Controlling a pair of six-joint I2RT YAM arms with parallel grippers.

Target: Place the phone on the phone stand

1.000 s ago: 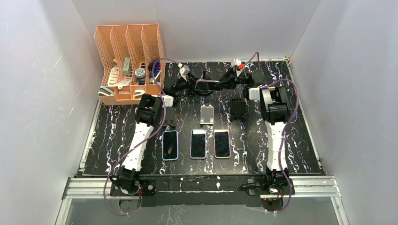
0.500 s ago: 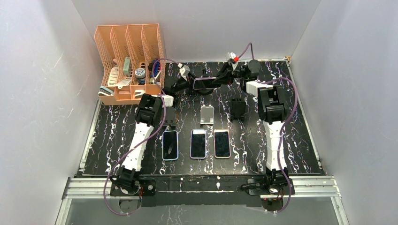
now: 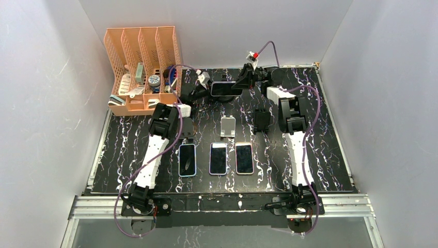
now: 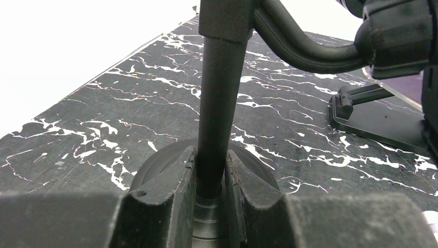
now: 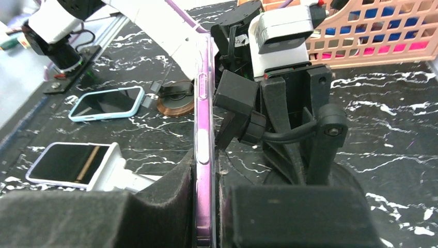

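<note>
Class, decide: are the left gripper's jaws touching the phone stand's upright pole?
Touching. In the left wrist view, the left gripper has its jaws pressed against both sides of the stand's pole, with no gap showing.

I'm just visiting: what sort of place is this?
Probably a robot test cell: white walls box in a black marbled table, two arms bolted at its edge, phones lying in a row.
</note>
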